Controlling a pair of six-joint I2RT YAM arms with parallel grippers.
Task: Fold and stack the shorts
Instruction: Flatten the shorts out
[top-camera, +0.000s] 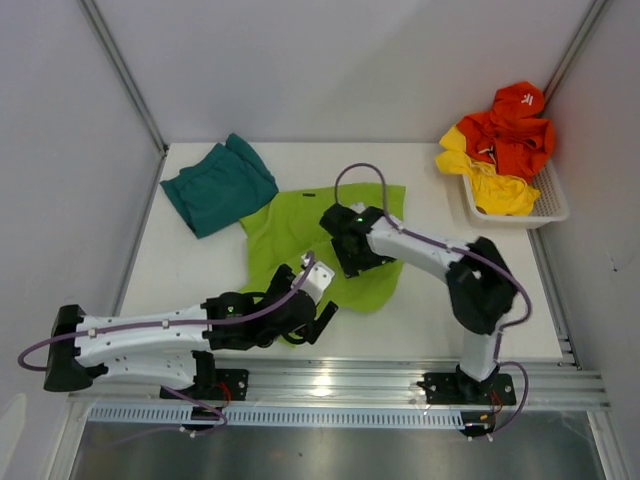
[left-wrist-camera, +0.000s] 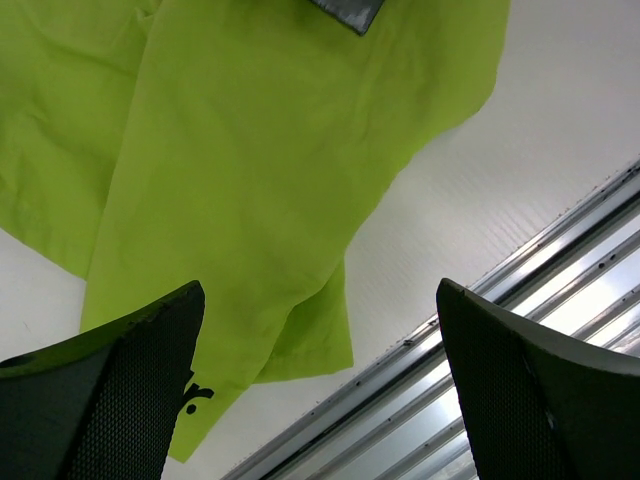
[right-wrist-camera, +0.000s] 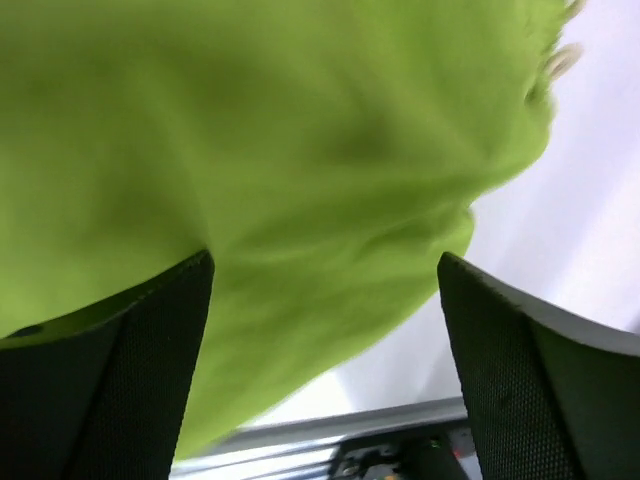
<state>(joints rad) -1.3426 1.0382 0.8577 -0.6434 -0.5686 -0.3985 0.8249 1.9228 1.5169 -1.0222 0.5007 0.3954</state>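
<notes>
Left gripper (left-wrist-camera: 320, 292) is wide open and holds nothing, hovering over the near hem of the lime green shorts (top-camera: 300, 235) close to the table's (top-camera: 170, 270) front rail. Right gripper (right-wrist-camera: 325, 265) is spread wide too, low over the middle of the same shorts; fabric fills its view, but nothing looks pinched between the fingers. The lime pair lies spread out mid-table, and the teal shorts (top-camera: 218, 186) sit in a compact bundle just beside it at the far left.
</notes>
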